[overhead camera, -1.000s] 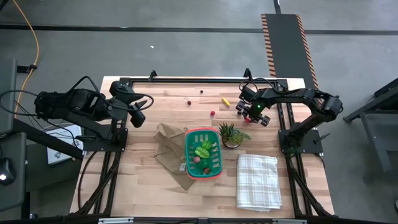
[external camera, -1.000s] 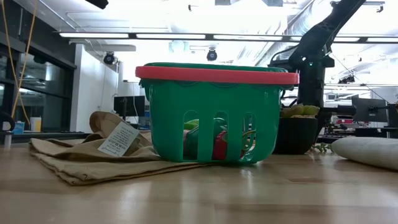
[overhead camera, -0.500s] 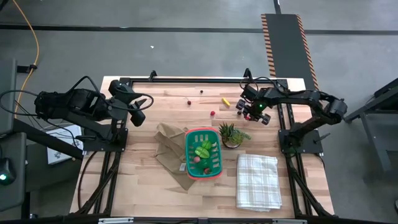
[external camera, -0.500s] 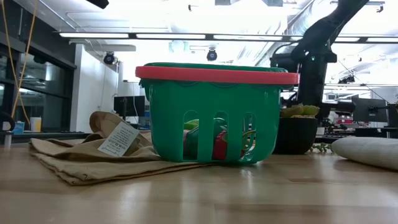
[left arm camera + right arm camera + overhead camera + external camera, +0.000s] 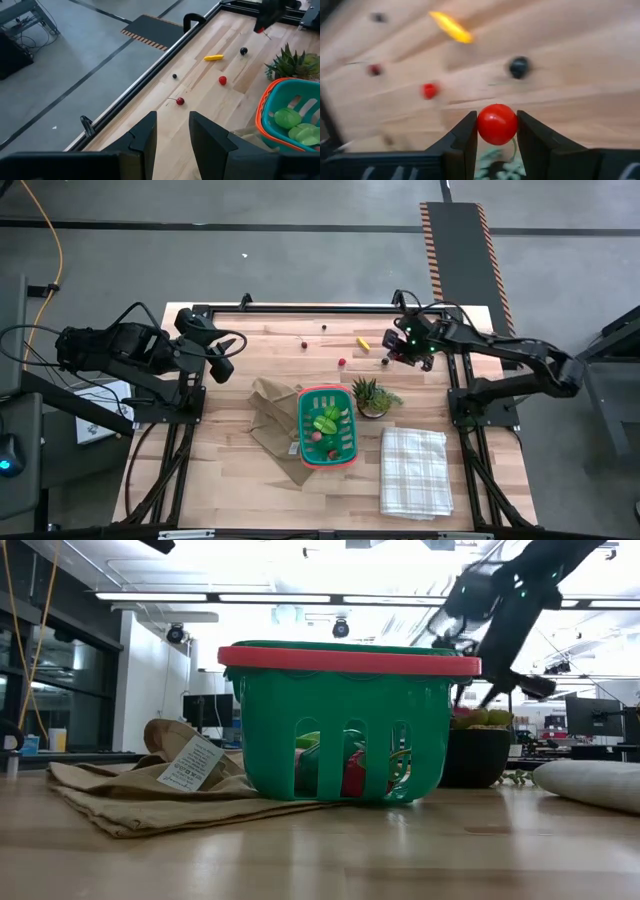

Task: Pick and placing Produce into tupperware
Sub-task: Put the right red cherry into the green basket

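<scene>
My right gripper (image 5: 404,352) hangs above the table's far right part, shut on a small red ball (image 5: 497,124). Below it, several produce pieces lie loose on the wood: a yellow piece (image 5: 363,343), a red ball (image 5: 341,363), a stemmed red one (image 5: 303,345), and dark berries (image 5: 323,327) (image 5: 243,51). The teal tupperware (image 5: 327,427) with its orange rim stands mid-table, with green pieces (image 5: 328,420) inside. My left gripper (image 5: 172,140) waits at the table's far left, open, with nothing between its fingers. My right gripper pinches the red ball by its two opposite sides (image 5: 481,125) between the two fingers. The fingers slant downward from the table's right side. The ball is lifted clear of the wood.
A spiky potted plant (image 5: 372,395) stands right of the tupperware, just nearer than my right gripper. A brown cloth lies under and left of the tupperware. A white checked cloth (image 5: 413,470) lies at the near right. A black rail (image 5: 320,308) runs along the far edge.
My right gripper has risen from the table with the red ball between its fingers, rolling and tipping as it went. The ball now hangs clear of the wood.
</scene>
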`<move>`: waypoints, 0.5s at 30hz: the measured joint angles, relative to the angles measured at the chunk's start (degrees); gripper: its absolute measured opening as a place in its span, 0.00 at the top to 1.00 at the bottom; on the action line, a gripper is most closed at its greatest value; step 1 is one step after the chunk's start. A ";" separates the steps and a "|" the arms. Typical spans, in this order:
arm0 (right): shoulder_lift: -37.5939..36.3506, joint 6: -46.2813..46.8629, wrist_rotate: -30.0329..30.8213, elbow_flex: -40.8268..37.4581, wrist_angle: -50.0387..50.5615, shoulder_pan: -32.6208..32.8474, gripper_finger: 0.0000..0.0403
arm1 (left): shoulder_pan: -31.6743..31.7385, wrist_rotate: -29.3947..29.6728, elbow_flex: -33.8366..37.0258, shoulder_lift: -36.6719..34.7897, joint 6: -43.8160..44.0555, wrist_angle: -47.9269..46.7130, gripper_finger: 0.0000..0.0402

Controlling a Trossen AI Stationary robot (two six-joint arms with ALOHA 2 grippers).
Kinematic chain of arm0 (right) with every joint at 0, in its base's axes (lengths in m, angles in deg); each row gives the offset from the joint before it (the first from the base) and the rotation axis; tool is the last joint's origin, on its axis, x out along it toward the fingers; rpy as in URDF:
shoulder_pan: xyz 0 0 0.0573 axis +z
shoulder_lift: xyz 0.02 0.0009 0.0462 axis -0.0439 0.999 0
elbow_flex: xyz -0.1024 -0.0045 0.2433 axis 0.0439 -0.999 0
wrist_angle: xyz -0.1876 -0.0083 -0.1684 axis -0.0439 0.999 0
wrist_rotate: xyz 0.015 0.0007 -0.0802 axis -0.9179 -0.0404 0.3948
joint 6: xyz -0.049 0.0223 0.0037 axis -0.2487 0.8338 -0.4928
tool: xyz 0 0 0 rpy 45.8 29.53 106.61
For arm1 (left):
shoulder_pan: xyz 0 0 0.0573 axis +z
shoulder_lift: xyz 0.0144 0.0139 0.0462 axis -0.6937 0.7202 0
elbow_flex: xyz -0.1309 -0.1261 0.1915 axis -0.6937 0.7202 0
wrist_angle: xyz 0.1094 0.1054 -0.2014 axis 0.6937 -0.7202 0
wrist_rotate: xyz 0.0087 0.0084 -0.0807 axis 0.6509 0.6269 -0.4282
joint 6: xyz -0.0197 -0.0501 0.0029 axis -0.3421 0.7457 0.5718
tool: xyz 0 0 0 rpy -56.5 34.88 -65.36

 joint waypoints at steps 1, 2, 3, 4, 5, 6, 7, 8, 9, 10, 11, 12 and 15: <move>-1.01 -0.95 0.19 0.00 -1.35 0.26 0.75 | 0.00 -0.18 0.00 -0.01 0.00 0.01 0.75; -2.06 -1.79 0.27 0.00 -2.97 0.47 0.75 | 0.00 -0.51 0.00 -0.01 0.00 0.01 0.75; -3.11 -2.87 0.38 0.00 -4.79 0.66 0.75 | 0.00 -0.78 0.00 -0.01 0.00 0.03 0.75; -4.05 -4.20 0.40 0.00 -6.79 0.85 0.75 | 0.00 -0.87 0.02 -0.02 0.00 0.05 0.75; -4.94 -5.47 0.39 0.00 -8.69 1.01 0.75 | 0.00 -0.87 0.00 0.00 0.00 0.05 0.75; -5.85 -6.72 0.42 0.00 -10.75 1.06 0.75 | 0.00 -0.87 0.00 0.00 0.00 0.05 0.75; -6.69 -7.99 0.35 0.00 -12.81 1.06 0.75 | 0.00 -0.87 0.01 -0.01 0.00 0.05 0.75; -7.46 -9.35 0.11 0.00 -15.01 1.06 0.75 | 0.00 -0.87 0.00 0.00 0.00 0.03 0.75; -8.14 -10.67 -0.22 0.00 -17.24 1.06 0.75 | 0.00 -0.87 0.00 -0.02 0.00 0.05 0.75; -8.76 -11.93 -0.75 0.00 -19.32 1.05 0.75 | 0.00 -0.90 0.01 -0.01 0.00 0.03 0.75; -9.37 -13.21 -1.38 0.00 -21.51 1.05 0.75 | 0.00 -0.89 0.00 0.00 0.00 0.06 0.75; -9.93 -14.36 -2.09 0.00 -23.85 1.03 0.75 | 0.00 -0.87 0.00 0.00 0.00 0.17 0.75; -11.19 -17.86 -5.96 0.00 -30.20 1.03 0.75 | 0.00 -0.87 0.00 -0.02 0.02 0.49 0.75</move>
